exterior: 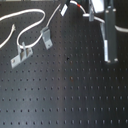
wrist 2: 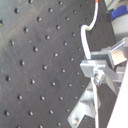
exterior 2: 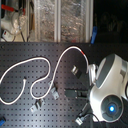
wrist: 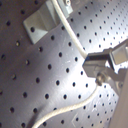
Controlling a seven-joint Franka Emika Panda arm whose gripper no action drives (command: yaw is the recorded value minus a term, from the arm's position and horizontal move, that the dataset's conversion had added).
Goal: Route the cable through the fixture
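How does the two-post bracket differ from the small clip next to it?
The bracket is a long flat strip with two posts. The small clip is shorter, with a single upright top.
In the first exterior view the cable runs close past the small clip, and close past the bracket too.
Both are grey metal and sit on the black perforated board.

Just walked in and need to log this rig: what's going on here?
A Panda arm is working a white cable on a black pegboard. Both wrist views show the tool closed on the cable. The rest of the cable loops across the board, with its red band near the arm. In the first exterior view the cable runs past the clip, but whether it is threaded through it is unclear.
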